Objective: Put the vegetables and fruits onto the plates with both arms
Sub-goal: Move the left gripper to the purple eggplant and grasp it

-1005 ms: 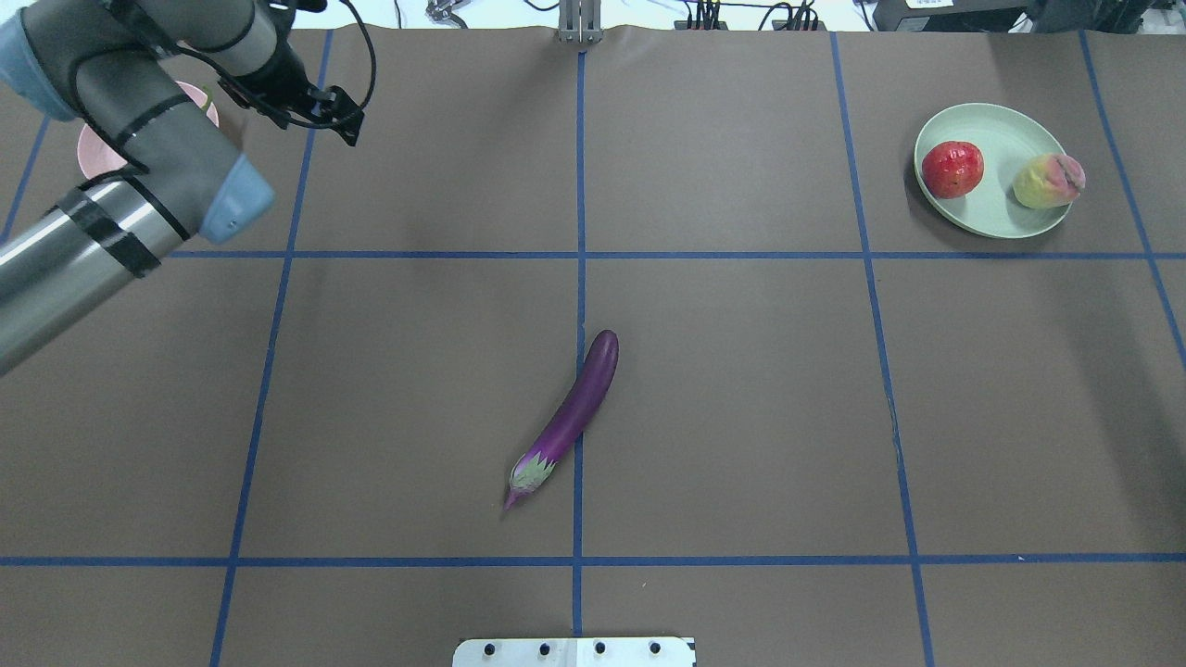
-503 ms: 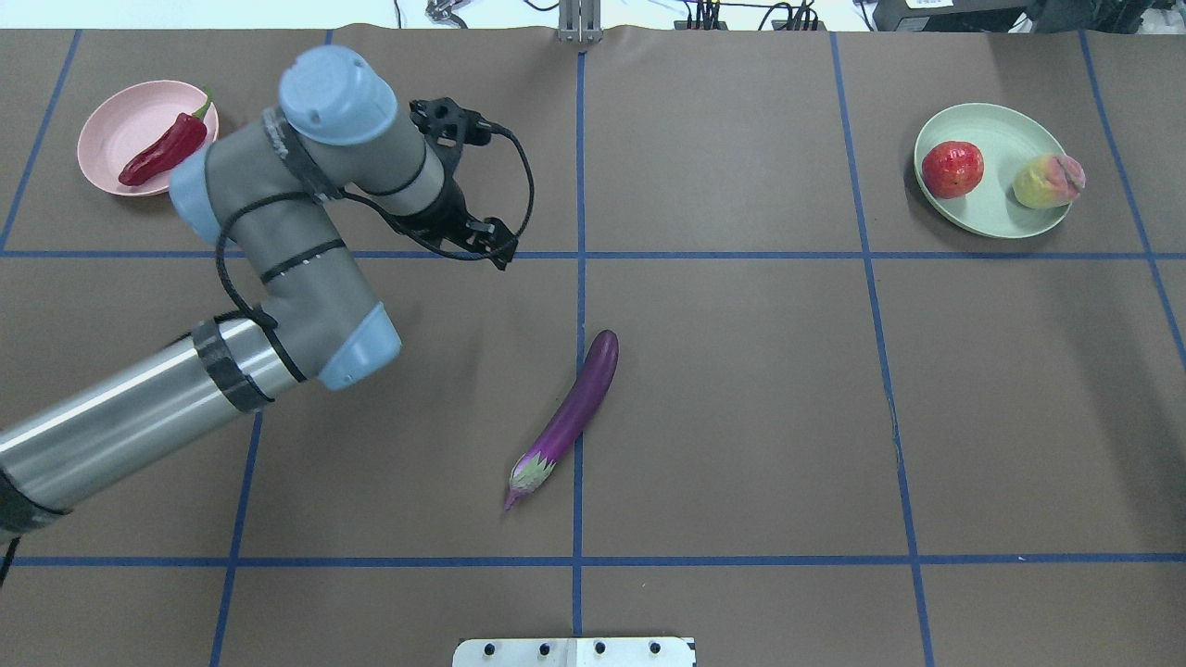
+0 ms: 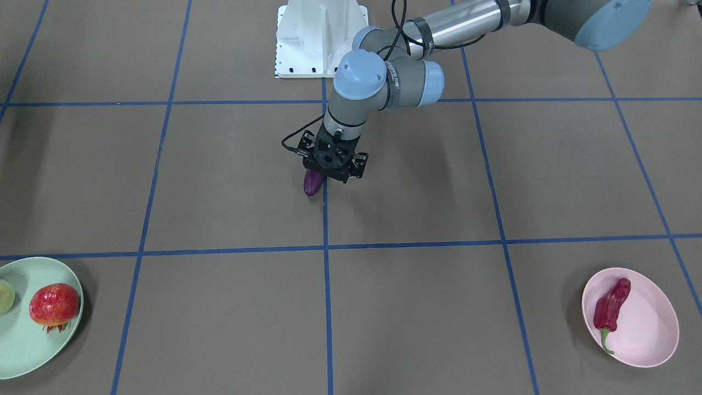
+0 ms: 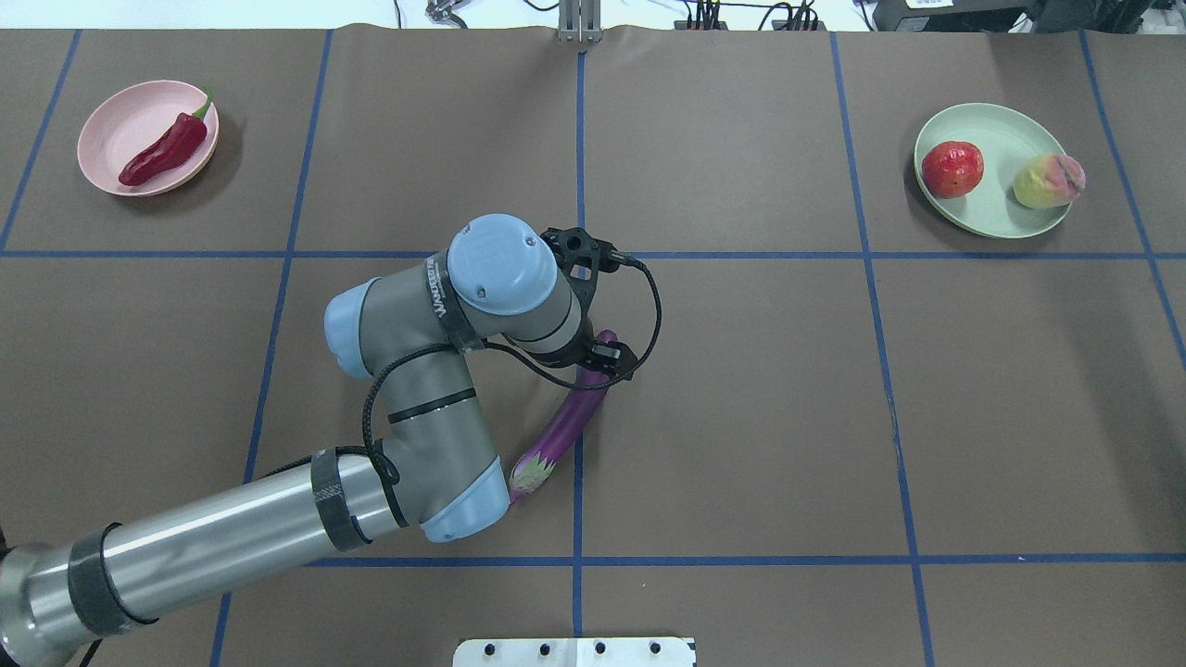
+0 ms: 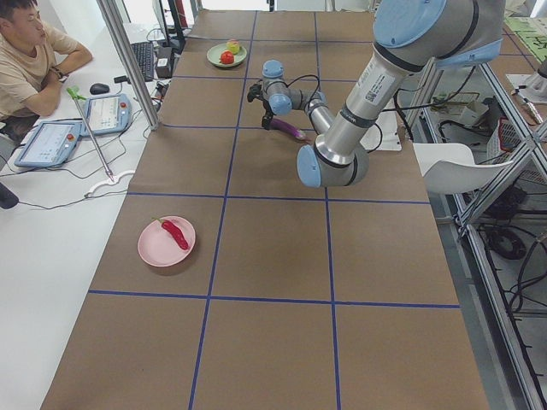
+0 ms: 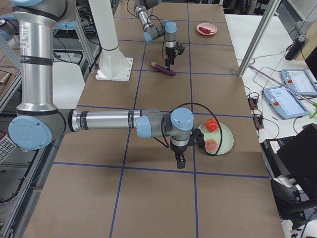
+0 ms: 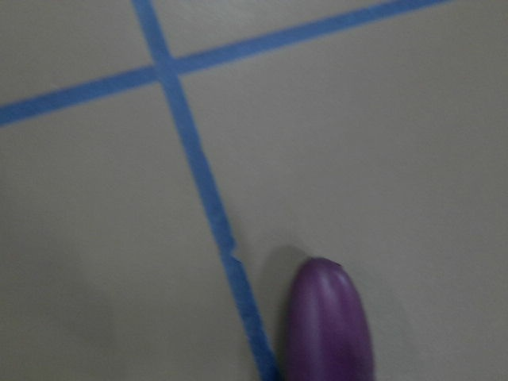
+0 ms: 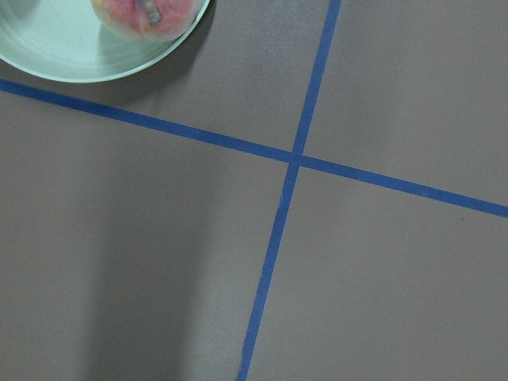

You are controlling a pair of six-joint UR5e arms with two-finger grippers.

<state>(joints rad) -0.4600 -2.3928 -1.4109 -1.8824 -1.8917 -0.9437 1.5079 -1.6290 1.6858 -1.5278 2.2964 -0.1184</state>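
Note:
The purple eggplant [image 4: 565, 426] lies slanted at the table's middle. My left gripper [image 4: 593, 357] hangs right over its rounded far end; its jaws look open and hold nothing. The eggplant's tip shows under the gripper [image 3: 332, 164] in the front view [image 3: 311, 184] and in the left wrist view [image 7: 329, 325]. The red chili [image 4: 165, 150] lies on the pink plate [image 4: 120, 125]. The pomegranate [image 4: 952, 169] and peach [image 4: 1047, 181] sit on the green plate [image 4: 996, 130]. My right gripper [image 6: 179, 161] shows in the exterior right view, beside the green plate; I cannot tell its state.
The white base block [image 4: 574, 651] stands at the table's near edge. Blue tape lines [image 4: 579, 185] mark a grid on the brown table. An operator [image 5: 34, 60] sits beyond the far side, next to tablets.
My left arm has swung from the pink plate at the far left to the table's middle and now stands over the eggplant. The chili stays on the pink plate.

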